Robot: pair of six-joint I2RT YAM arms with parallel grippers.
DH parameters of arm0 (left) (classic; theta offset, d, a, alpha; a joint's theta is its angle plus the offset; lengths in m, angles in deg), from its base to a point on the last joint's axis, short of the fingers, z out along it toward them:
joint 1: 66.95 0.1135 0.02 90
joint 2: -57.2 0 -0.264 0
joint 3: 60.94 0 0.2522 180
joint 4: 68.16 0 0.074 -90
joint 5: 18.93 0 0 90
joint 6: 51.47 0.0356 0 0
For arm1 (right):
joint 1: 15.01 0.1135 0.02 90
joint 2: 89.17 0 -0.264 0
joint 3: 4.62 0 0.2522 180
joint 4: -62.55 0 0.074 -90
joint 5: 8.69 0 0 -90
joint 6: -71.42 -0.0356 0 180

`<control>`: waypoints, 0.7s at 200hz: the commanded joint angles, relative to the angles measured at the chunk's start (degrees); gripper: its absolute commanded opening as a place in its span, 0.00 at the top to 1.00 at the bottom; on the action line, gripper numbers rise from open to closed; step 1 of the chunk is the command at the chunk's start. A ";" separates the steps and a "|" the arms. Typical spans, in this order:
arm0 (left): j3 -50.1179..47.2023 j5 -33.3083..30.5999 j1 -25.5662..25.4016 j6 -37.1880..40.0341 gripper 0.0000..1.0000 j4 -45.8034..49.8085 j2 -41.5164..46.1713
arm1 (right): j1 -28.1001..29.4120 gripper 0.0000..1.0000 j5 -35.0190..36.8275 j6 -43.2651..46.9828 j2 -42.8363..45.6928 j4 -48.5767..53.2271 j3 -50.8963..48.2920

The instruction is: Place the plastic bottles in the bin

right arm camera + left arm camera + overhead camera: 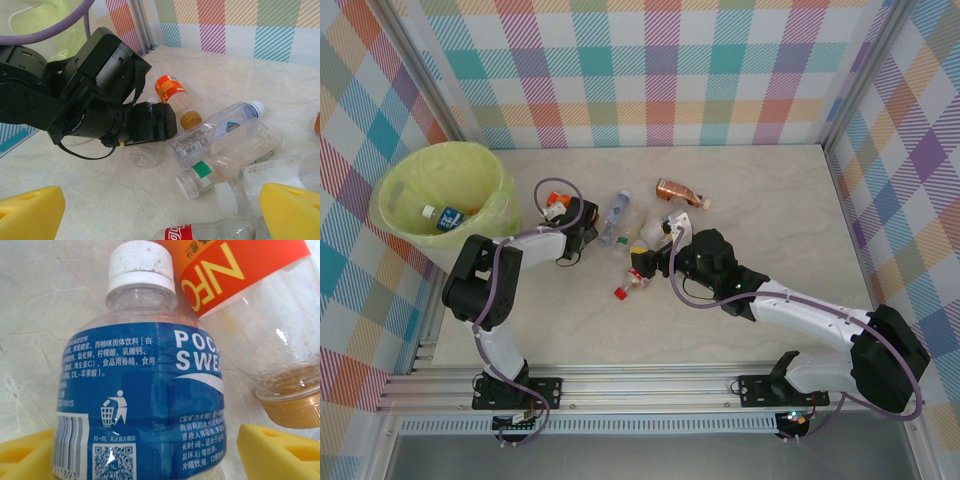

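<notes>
marbled surface (770, 200), grasp step: left end effector (150, 455) spread, gripping nothing yet, blue-labelled bottle (145, 375) between its pads (277, 450); next squeeze, carry to bin (470, 160).

Both arms (800, 320) black-jointed with white links, purple cables (55, 30), yellow wedge-shaped fingers (30, 215)

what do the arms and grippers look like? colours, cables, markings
White links and black joint housings on left arm and right arm, a purple cable along each. Yellow wedge-shaped fingers on left gripper and right gripper. Small white print on the left wrist housing, too small to read.
</notes>
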 commanded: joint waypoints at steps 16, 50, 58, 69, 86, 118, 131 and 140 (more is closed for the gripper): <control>-0.76 4.19 0.67 7.36 0.22 -0.24 0.20 | -0.26 0.00 0.94 -0.49 1.05 -0.26 -0.27; -2.85 5.52 0.67 11.36 0.30 -3.17 4.19 | -0.28 0.00 0.70 -0.39 0.69 -0.38 0.01; -3.76 5.84 0.67 12.08 0.30 -3.92 5.25 | -0.26 0.00 0.64 -0.32 0.63 -0.51 0.09; -4.96 6.41 0.67 12.80 0.31 -5.16 6.82 | -0.26 0.00 0.68 -0.25 0.52 -0.50 0.23; -6.82 6.94 0.67 13.48 0.31 -6.71 9.16 | -0.27 0.00 0.60 -0.06 0.21 -0.51 0.44; -10.15 7.46 0.67 13.64 0.31 -9.39 14.11 | -0.26 0.01 0.21 0.12 -0.69 -0.92 1.14; -10.79 8.48 0.67 14.33 0.31 -9.88 16.03 | -0.25 0.00 -0.18 0.28 -1.21 -1.20 1.46; -10.95 8.89 0.59 14.72 0.31 -9.69 17.34 | -0.26 0.00 -0.54 0.30 -1.55 -1.30 1.63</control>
